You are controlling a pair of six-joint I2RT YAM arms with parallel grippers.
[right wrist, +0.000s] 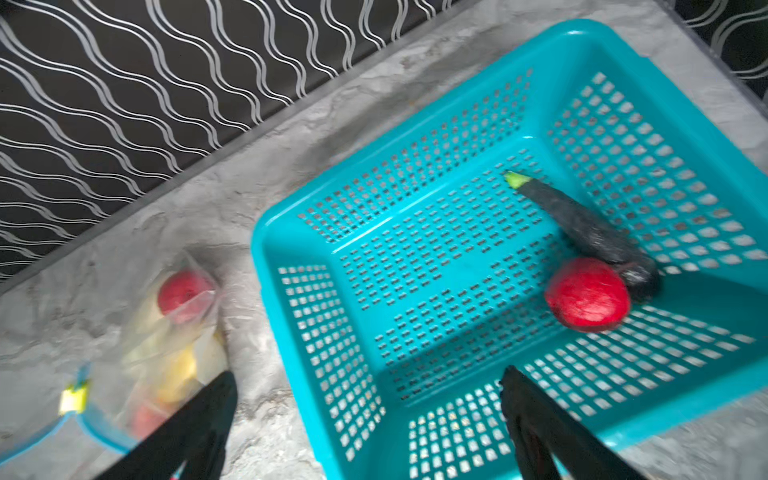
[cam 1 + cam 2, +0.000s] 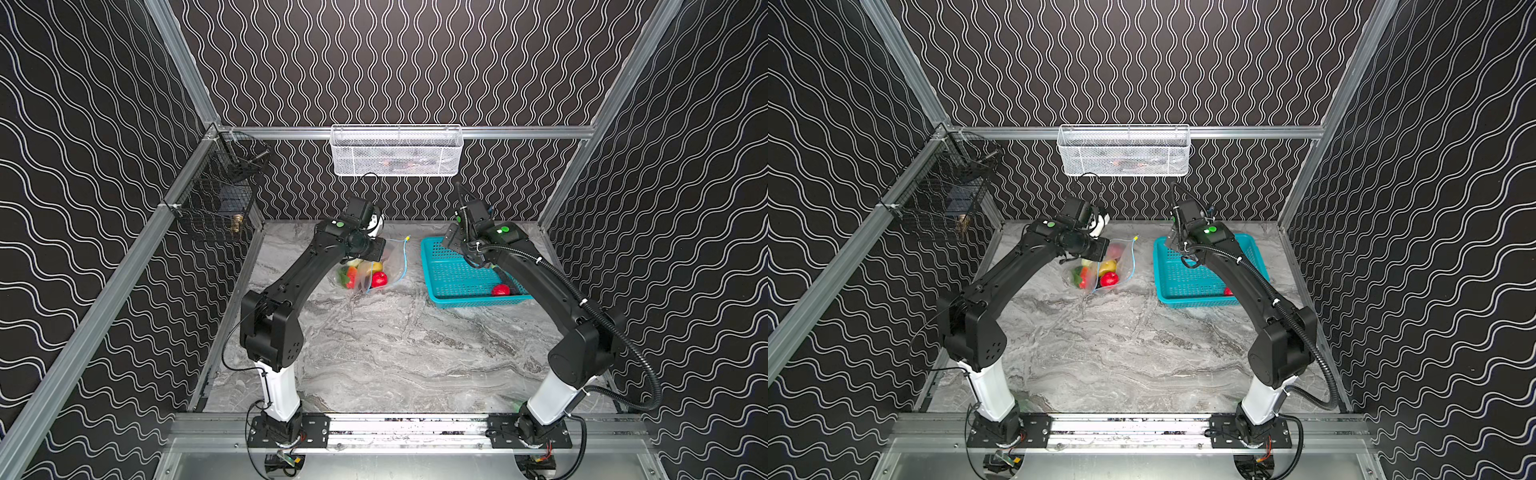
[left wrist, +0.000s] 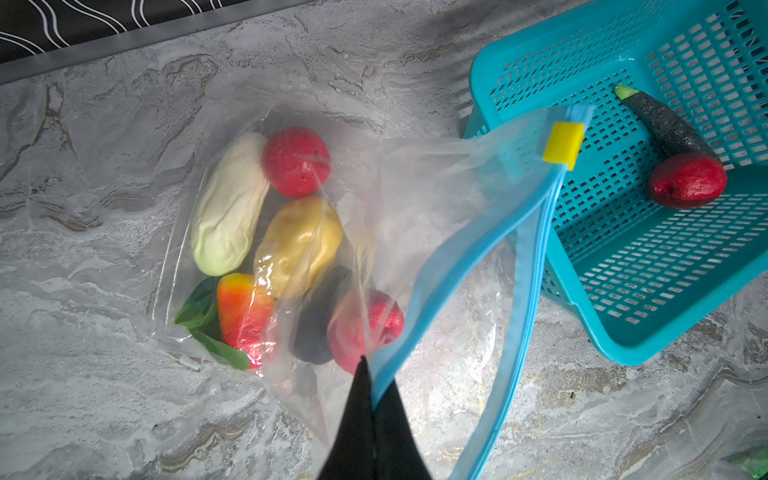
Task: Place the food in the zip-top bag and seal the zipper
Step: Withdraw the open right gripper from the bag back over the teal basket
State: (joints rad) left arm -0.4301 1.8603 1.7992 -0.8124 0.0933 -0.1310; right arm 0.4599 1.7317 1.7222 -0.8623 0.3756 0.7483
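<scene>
Wrist views alone show left hand (image 3: 366, 368) pinching the zipper (image 3: 457, 253), right hand (image 1: 365, 372) spread, seemingly above basket (image 1: 316, 332).

Grey marble-look tabletop (image 2: 374, 353) spans lower ctr of frame in both top views. Two items lie directly on it, both toward its far edge: clear zip-top bag (image 2: 394, 266), just left of ctr, its blue-strip mouth partly raised; teal perforated basket (image 2: 455, 276), right of ctr, w/ a strip of bare surface between them.
</scene>
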